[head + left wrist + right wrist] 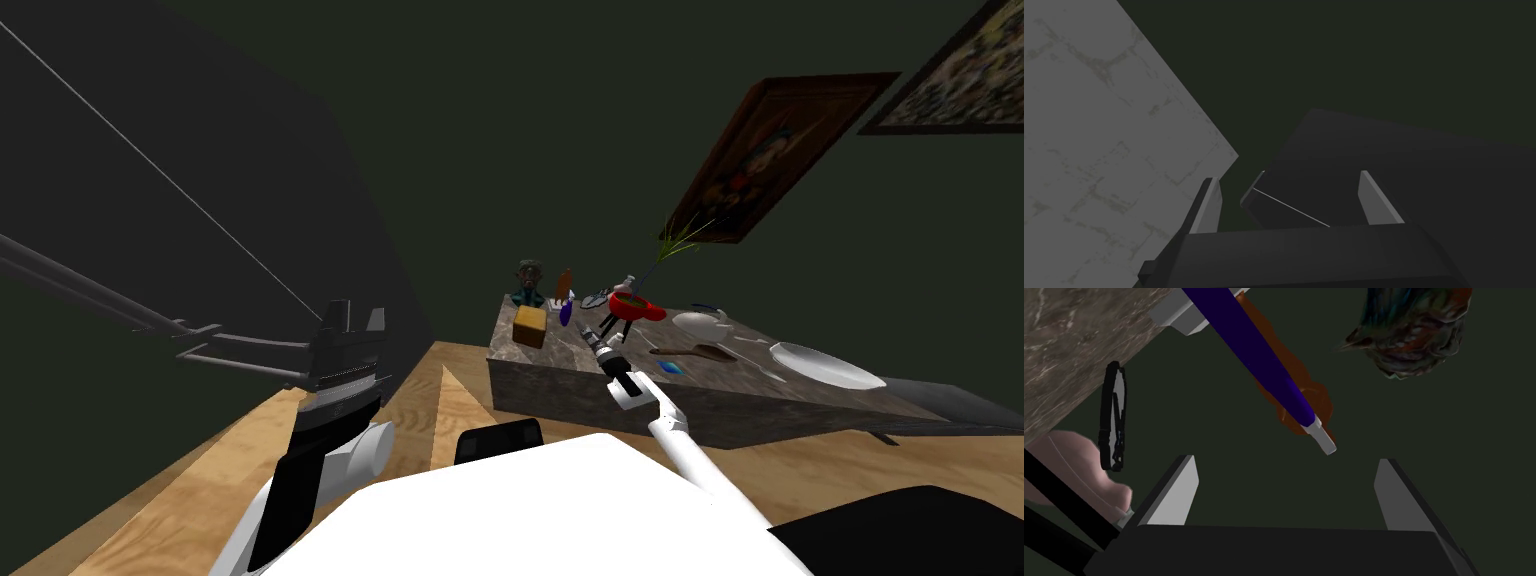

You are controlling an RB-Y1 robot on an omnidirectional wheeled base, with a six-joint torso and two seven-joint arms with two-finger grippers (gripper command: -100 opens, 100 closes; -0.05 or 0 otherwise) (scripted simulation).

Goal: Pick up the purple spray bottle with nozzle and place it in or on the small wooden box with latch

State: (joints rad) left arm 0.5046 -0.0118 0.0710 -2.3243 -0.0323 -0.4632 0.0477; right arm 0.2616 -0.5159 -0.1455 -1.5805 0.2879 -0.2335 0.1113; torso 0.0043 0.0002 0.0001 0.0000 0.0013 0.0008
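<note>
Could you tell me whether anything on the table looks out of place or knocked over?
Nothing stands out. The purple spray bottle stands upright on the table beside the wooden box; nothing looks spilled or broken. The shared slant is the camera's.

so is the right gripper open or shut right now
Open: the fingers of the right gripper stand wide apart with nothing between them; the purple spray bottle sits just beyond their tips, ungripped.
</note>
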